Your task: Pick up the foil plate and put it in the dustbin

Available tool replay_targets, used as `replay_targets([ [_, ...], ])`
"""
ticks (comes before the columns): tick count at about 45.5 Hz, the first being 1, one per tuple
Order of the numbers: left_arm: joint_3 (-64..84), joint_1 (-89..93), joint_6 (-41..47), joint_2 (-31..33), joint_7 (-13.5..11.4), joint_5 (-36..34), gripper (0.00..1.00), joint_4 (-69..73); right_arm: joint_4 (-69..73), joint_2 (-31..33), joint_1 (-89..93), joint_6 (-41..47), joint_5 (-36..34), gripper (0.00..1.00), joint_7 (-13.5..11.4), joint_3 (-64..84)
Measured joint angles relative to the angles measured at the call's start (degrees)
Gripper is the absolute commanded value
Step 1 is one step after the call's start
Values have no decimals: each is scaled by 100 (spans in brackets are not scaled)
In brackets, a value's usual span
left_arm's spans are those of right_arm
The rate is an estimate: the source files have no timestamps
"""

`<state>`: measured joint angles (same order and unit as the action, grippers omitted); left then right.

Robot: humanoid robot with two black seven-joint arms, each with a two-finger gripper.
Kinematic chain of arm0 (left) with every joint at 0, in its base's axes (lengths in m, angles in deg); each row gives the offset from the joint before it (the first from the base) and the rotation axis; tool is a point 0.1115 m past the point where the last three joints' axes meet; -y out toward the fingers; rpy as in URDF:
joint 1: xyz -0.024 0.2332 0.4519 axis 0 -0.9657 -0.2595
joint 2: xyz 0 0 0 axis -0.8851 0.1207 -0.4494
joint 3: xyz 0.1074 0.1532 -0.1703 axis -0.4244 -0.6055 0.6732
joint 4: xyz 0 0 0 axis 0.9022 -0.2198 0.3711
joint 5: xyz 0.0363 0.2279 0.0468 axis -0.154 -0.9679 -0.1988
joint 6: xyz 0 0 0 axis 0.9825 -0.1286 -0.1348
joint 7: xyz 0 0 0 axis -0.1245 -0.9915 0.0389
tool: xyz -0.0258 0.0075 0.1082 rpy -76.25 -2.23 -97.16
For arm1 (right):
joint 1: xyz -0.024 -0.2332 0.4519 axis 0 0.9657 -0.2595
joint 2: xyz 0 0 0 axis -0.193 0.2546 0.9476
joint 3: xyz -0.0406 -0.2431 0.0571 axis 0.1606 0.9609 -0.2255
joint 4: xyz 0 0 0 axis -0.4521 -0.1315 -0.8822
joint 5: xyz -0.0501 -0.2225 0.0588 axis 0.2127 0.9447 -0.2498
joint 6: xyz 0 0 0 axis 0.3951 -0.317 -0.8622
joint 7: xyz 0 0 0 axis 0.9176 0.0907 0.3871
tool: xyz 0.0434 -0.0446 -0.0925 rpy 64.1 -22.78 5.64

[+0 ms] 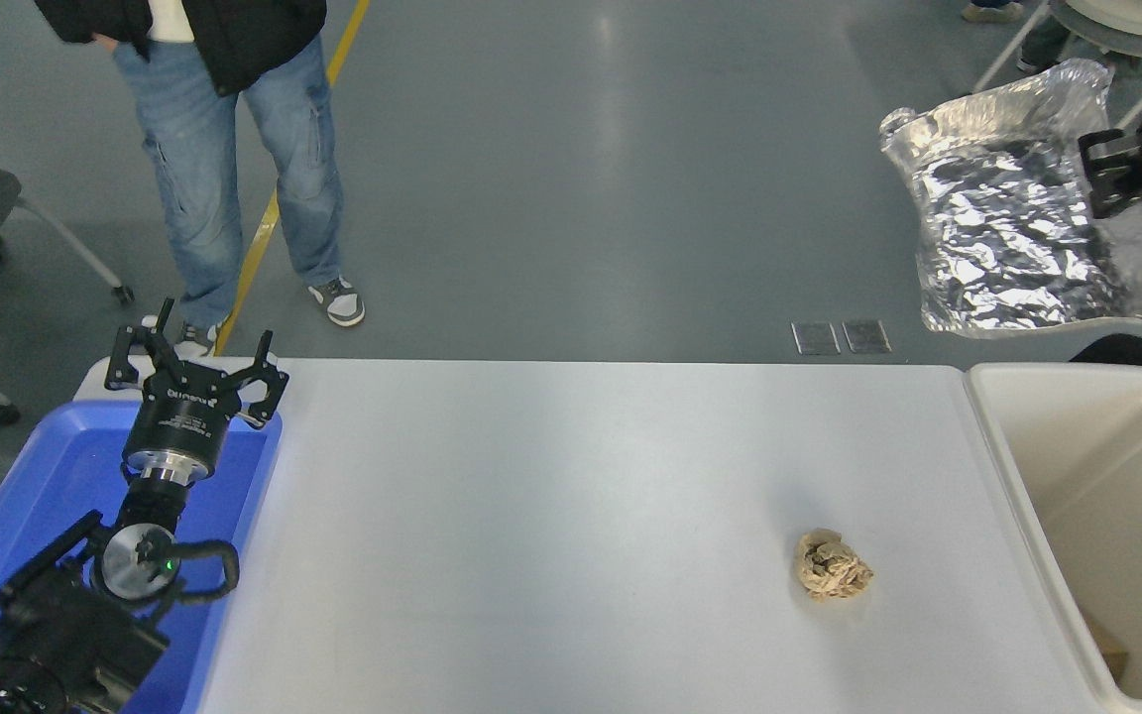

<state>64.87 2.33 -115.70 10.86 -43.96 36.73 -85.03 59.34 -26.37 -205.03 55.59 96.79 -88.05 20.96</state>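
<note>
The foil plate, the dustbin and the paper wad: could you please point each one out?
foil plate (1007, 238), head view, wrinkled inner floor.
dustbin (1002, 446), head view, left rim.
paper wad (832, 565), head view, its middle.

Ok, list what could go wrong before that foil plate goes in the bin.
1. The right hand pinches only one edge of the foil plate, which hangs tilted; thin foil could tear or slip free.
2. In the picture the plate sits above the dustbin's far left corner, so an early release may land it on the floor or table.
</note>
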Motion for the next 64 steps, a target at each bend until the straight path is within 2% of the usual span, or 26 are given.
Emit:
replay_targets([
  [8,0,-1,0,-1,-2,2,100,1,-667,752,1265,-148,683,0,229,-507],
  [18,0,-1,-1,-1,-3,3,100,0,-1385,804,3383,-1059,916,0,310,-1323],
  [23,0,-1,-2,-1,-3,2,100,0,-2003,474,4646,-1437,871,0,311,-2067],
  [31,0,1,-3,0,-4,8,100,0,-3475,-499,6609,-2028,766,0,307,-3492],
  [44,0,7,-3,0,-4,11,100,0,-4624,-1572,8145,-2731,256,0,222,-4407],
  [45,0,8,-3,0,-4,10,100,0,-4674,-1622,8202,-2781,226,7,214,-4440],
  [46,0,8,-3,0,-4,9,100,0,-4723,-1684,8273,-2837,192,24,207,-4472],
  [48,0,8,-3,0,-4,9,100,1,-4763,-1770,8371,-2906,146,100,202,-4512],
  [64,0,9,-3,0,-3,9,100,0,-4588,-2050,8394,-3165,-10,100,191,-4521],
])
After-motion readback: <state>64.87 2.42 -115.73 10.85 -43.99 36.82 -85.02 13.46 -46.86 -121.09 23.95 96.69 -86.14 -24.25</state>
